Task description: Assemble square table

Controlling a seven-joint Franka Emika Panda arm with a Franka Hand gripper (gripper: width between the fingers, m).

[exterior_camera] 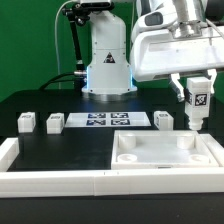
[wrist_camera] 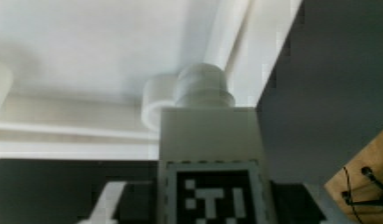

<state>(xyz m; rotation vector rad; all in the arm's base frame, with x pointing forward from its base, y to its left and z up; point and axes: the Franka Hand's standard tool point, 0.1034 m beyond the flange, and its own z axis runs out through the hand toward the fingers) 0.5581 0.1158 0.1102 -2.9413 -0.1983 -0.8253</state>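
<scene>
Three loose posts (exterior_camera: 54, 122) exterior only; wrist: gripper (exterior_camera: 196, 98) clamps fourth post (wrist_camera: 207, 145) over slab (wrist_camera: 81, 50)

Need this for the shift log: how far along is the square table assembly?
Done: the slab lies recessed face up, but no post looks fitted yet. In hand: the gripper holds one post over the slab's corner at the exterior view's right; the wrist view shows its tip near that corner. Left: three loose posts to fit.
</scene>
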